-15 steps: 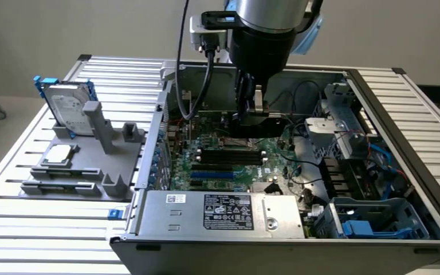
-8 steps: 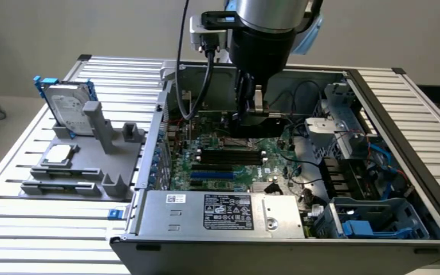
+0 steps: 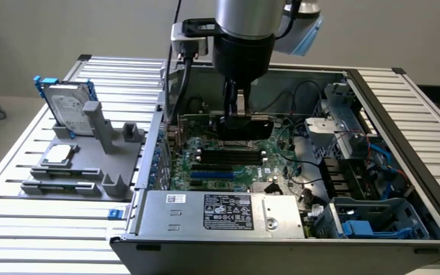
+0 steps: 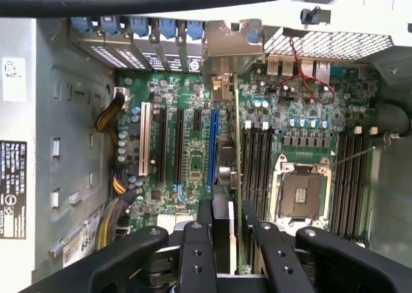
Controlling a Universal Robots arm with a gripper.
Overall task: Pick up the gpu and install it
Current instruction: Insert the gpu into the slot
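Note:
My gripper (image 3: 239, 113) reaches down into the open computer case (image 3: 373, 97) and is shut on the gpu (image 3: 244, 127), which shows as a dark card with a green edge above the motherboard (image 3: 220, 166). In the wrist view the gpu (image 4: 238, 158) stands edge-on between my black fingers (image 4: 205, 225). Its silver end bracket (image 4: 233, 42) sits at the case's rear slot openings. The card runs just beside the blue expansion slot (image 4: 212, 145), over the motherboard (image 4: 187, 132). Whether its lower edge sits in a slot is hidden.
On the grey fixture (image 3: 82, 172) at the exterior view's left stand a silver hard drive in a blue frame (image 3: 71, 106) and a small square processor chip (image 3: 59, 152). Inside the case lie the power supply (image 3: 220, 212), a drive cage (image 3: 373, 220), the open CPU socket (image 4: 302, 196) and cables (image 4: 106, 116).

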